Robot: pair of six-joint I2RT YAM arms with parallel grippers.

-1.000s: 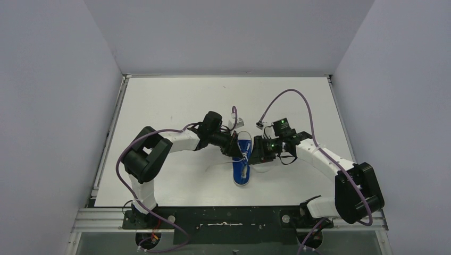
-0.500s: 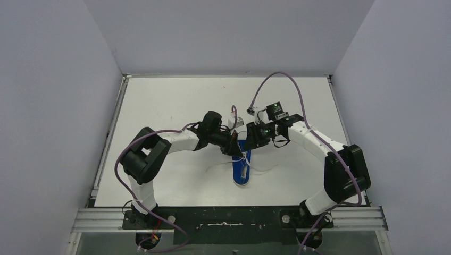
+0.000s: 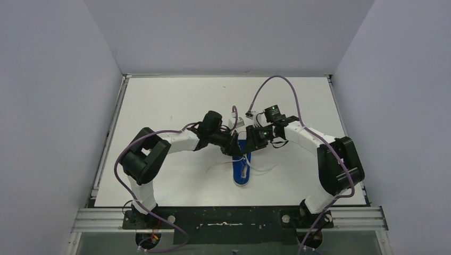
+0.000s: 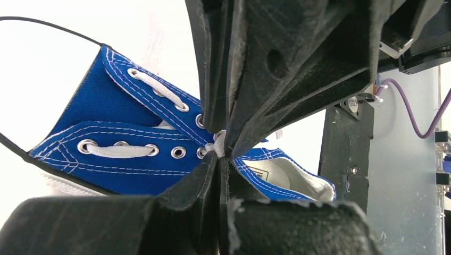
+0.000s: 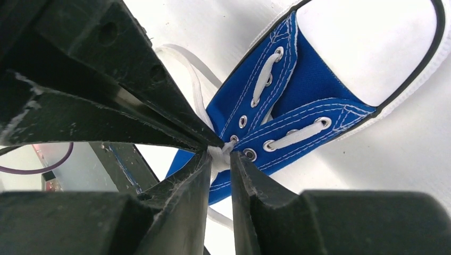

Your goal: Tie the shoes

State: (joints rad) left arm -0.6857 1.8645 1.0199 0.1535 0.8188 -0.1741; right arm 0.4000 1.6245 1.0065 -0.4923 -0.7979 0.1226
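Observation:
The blue sneaker lies mid-table, white toe cap toward the near edge. It also shows in the left wrist view and the right wrist view. My left gripper and right gripper meet over the top eyelets near the shoe's opening. In the left wrist view the left gripper is shut on a bit of white lace, with the right gripper's fingers pressed in from above. In the right wrist view the right gripper pinches the bunched lace beside the left gripper's fingers.
Loose lace ends trail on the white table, to the right of the shoe and to its left. Purple cables loop over both arms. Grey walls enclose the table on three sides.
My right arm has swung left and in toward the shoe's top eyelets, meeting the left gripper. The shoe has stayed in place. The left arm has stayed put.

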